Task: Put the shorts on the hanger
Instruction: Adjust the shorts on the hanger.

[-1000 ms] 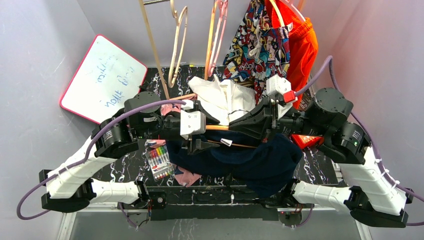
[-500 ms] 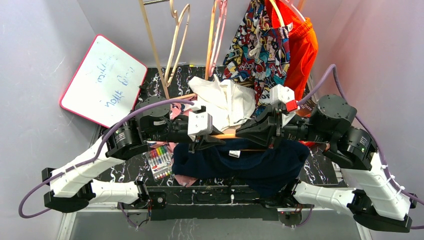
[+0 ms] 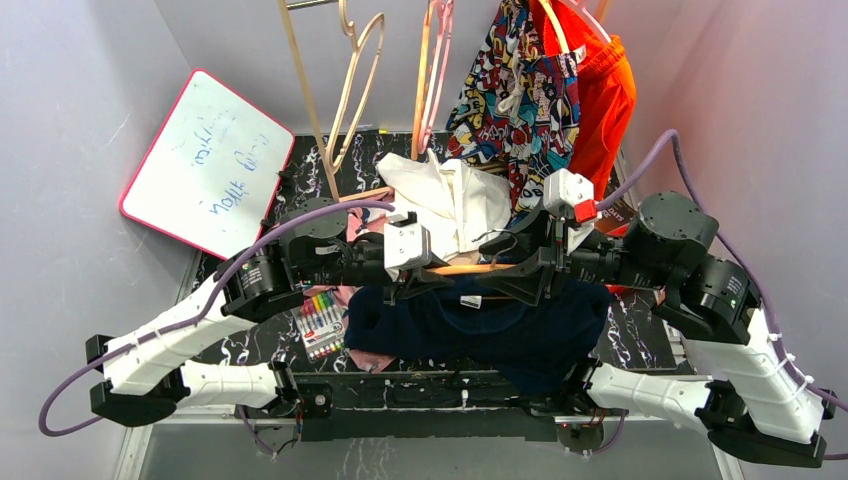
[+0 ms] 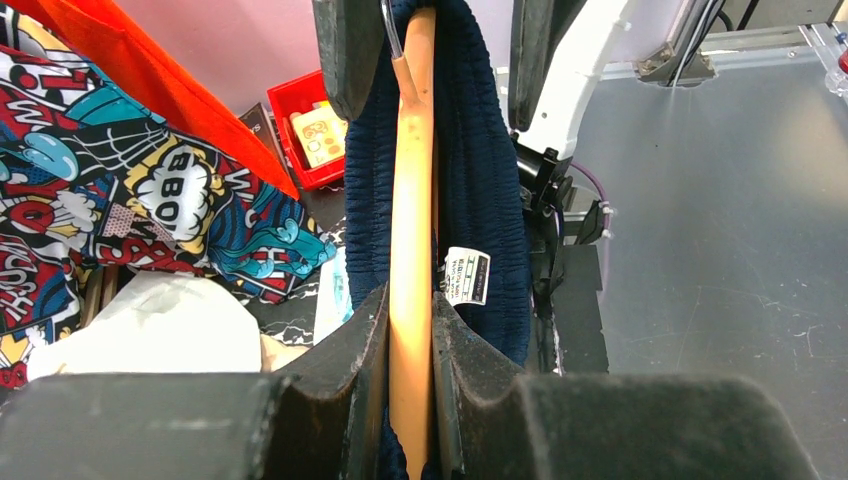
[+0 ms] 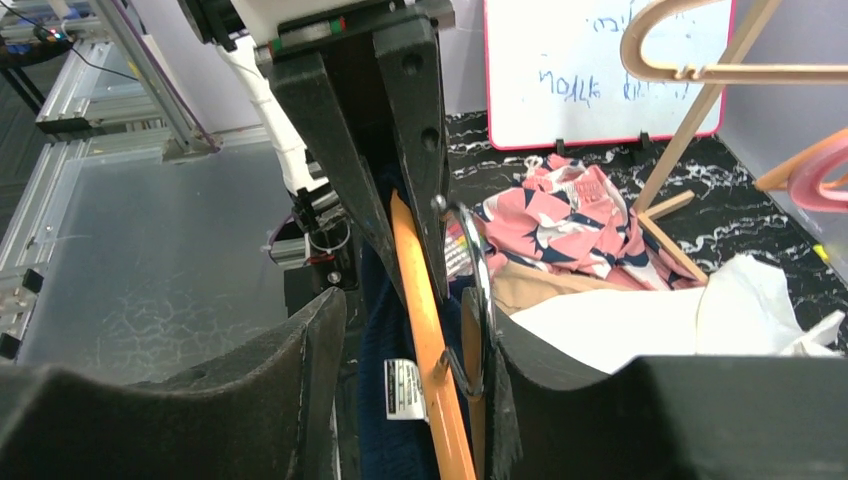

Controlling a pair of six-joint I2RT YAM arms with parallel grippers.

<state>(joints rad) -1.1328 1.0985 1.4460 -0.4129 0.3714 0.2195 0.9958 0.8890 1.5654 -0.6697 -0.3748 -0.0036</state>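
Since one second ago the right gripper has let go: its jaws now stand apart, with the hanger and its metal hook running between them. The left gripper is clamped on the hanger's bar. The shorts hang below that bar, held between both arms. Beyond lies a white garment and, farther back, the comic-print shorts and orange shorts hang.

- A robotics lab test cell: plain panel walls close in a black marbled table.
- Aluminium framing stands alongside; a scribbled whiteboard leans at far left.
- Comic-print shorts hang behind.
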